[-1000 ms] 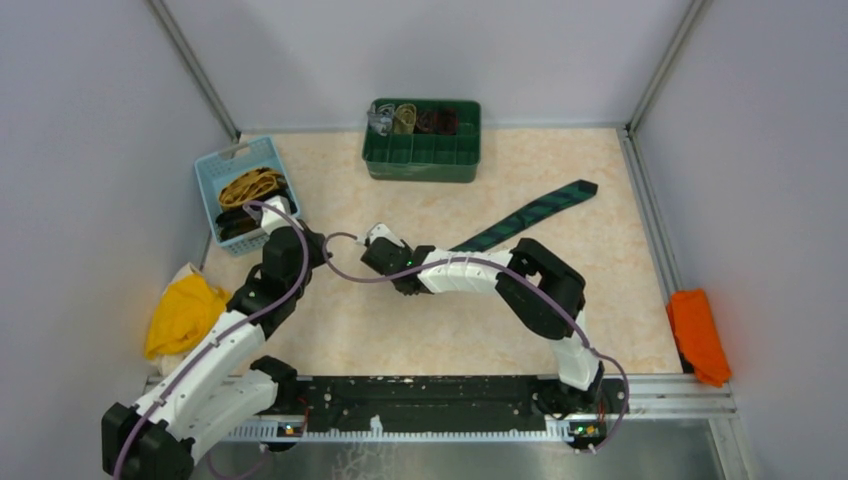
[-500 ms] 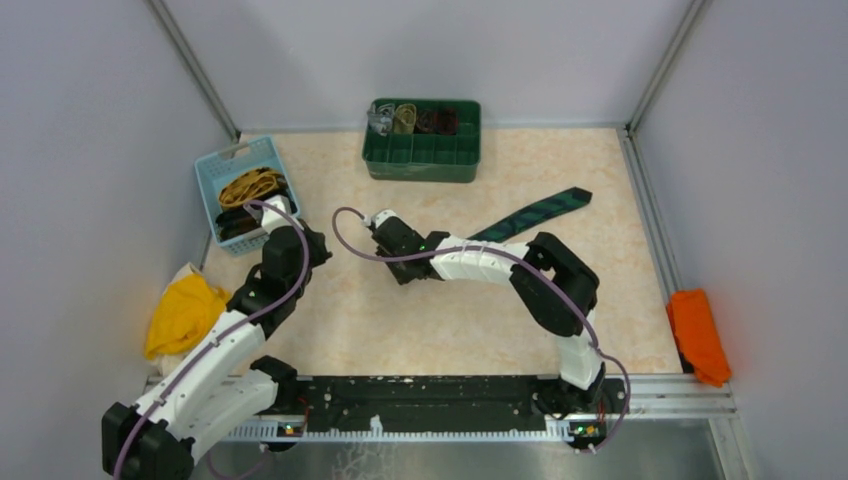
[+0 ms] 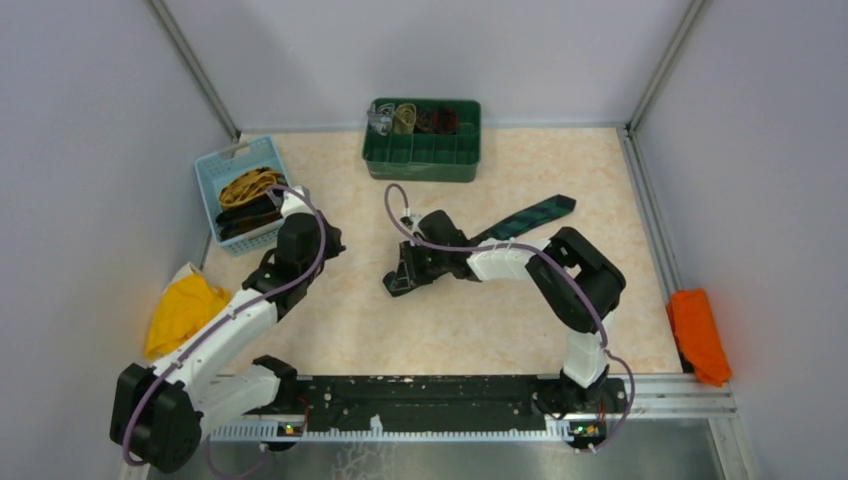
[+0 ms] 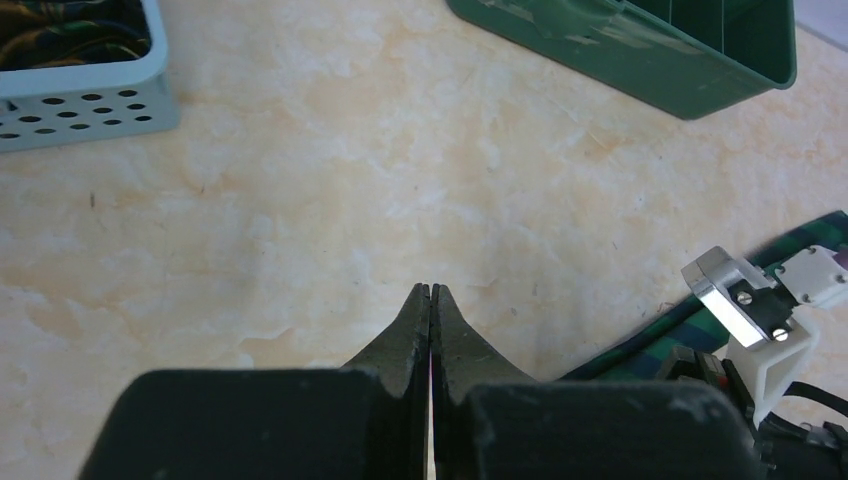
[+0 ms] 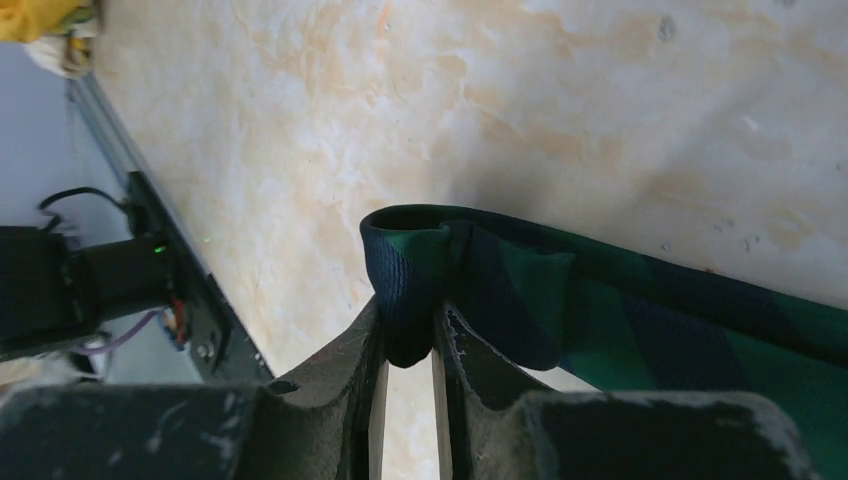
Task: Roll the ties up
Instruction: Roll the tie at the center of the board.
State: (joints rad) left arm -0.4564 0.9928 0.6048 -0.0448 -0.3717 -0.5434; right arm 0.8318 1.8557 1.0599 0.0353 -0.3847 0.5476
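A dark green checked tie [image 3: 525,217] lies slanted across the middle of the table, its wide end to the back right. My right gripper [image 3: 397,283] is shut on its near end, which shows folded into a loop between the fingers in the right wrist view [image 5: 408,320]. The tie [image 5: 640,320] trails off to the right there. My left gripper [image 3: 335,243] is shut and empty well above the bare table [image 4: 430,290], left of the tie [image 4: 650,345]. More ties, mustard-yellow and black, lie in a light blue basket [image 3: 212,168].
A green divided bin [image 3: 422,160] stands at the back centre with several rolled ties in its far compartments. A yellow cloth [image 3: 183,312] lies at the left edge and an orange cloth [image 3: 697,335] at the right edge. Walls close in three sides.
My right gripper has turned and drawn the tie's end toward the front left, so the wide end slid left. My left gripper has moved right, toward the table's middle.
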